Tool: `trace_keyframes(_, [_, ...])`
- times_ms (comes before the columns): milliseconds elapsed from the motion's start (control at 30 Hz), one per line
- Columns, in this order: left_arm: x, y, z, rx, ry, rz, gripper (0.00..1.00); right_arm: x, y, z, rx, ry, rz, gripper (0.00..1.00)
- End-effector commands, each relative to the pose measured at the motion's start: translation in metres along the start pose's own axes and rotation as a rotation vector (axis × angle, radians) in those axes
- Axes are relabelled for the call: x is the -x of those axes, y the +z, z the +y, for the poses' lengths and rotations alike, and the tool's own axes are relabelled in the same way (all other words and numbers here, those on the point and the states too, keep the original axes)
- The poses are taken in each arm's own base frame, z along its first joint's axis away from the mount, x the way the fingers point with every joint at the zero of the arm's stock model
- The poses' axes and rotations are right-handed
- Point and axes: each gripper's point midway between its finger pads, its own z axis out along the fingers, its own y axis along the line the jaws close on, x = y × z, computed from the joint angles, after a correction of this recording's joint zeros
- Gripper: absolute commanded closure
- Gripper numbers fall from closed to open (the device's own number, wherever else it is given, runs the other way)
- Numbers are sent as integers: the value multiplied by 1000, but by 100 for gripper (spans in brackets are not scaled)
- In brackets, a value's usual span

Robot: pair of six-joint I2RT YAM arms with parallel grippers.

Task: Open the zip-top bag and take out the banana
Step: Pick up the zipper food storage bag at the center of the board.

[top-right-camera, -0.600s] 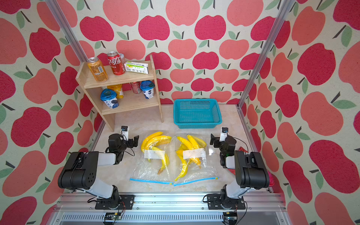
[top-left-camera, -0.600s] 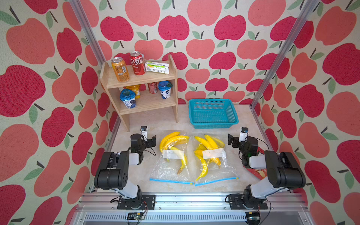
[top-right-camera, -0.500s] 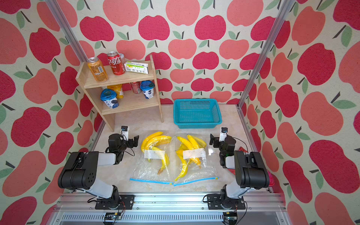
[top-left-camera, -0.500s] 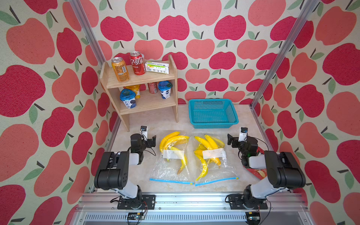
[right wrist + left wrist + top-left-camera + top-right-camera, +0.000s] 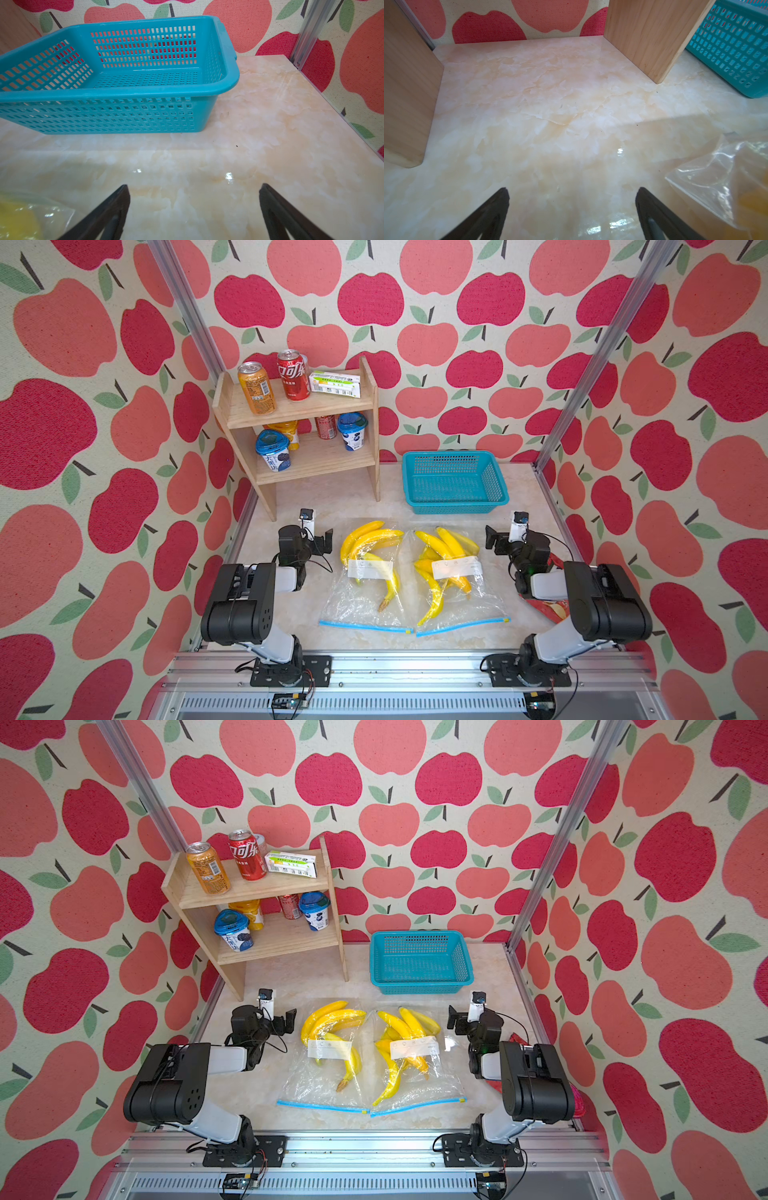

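1. At the far left a wooden shelf (image 5: 305,408) stands on the desk (image 5: 332,499), with cans (image 5: 257,387) on its upper level and cups (image 5: 273,450) on the lower.
2. The left hand (image 5: 573,192) sits low over bare desk near the shelf's foot. Its jaws are spread wide and grip nothing. It is just left of the first bag and apart from it.
3. The left zip-top bag (image 5: 361,599) lies flat at mid-desk. Its bananas (image 5: 370,537) bunch toward the far end, and its blue zip strip (image 5: 361,626) along the near edge looks sealed.
4. The right zip-top bag (image 5: 461,601) lies beside it, their inner edges meeting. It holds more bananas (image 5: 440,547), and its own strip also looks sealed.
5. A teal basket (image 5: 455,506) sits beyond the right bag, toward the far wall.
6. The right hand (image 5: 193,187) is low over bare desk just right of that bag. Its jaws are wide apart, with nothing between them.
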Motion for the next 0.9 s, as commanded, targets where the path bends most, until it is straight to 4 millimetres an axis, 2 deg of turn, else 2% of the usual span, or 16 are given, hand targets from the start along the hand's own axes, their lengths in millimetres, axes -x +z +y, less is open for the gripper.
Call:
trace_keyframes(0, [8, 2, 1, 3, 7, -22, 2, 5, 1, -1, -3, -4, -6, 0])
trace_keyframes(133, [9, 2, 1, 2, 6, -23, 3, 6, 1, -2, 0, 6, -8, 0])
trace_keyframes(200, [11, 1, 7, 40, -8, -12, 3, 9, 0, -6, -21, 17, -16, 0])
trace_keyframes(233, [18, -1, 15, 86, -24, -7, 3, 13, -1, -10, -43, 27, -13, 2])
trace_keyframes(300, [31, -10, 30, 176, -103, 123, 3, 23, -5, -14, -70, 51, 57, 3])
trace_keyframes(367, [56, -25, 31, 243, -136, 183, 2, 38, -15, 1, -10, 74, 160, 6])
trace_keyframes(400, [70, -33, 21, 253, -108, 170, 2, 43, -20, 10, 25, 86, 195, 6])
trace_keyframes(467, [97, -52, -11, 234, -33, 105, 3, 52, -32, 33, 81, 89, 235, 11])
trace_keyframes(567, [112, -78, -64, 94, 5, 80, 3, 58, -52, 77, 179, 35, 246, 13])
trace_keyframes(667, [107, -102, -110, 0, 92, 139, 3, 57, -74, 113, 262, 48, 268, 12])
trace_keyframes(733, [93, -115, -137, -49, 156, 195, 3, 53, -89, 128, 303, 54, 294, 9])
trace_keyframes(767, [93, -129, -145, -64, 157, 192, 2, 53, -98, 131, 300, 38, 305, 8])
trace_keyframes(867, [78, -153, -174, -192, 115, 227, 2, 66, -122, 127, 270, 17, 270, 7])
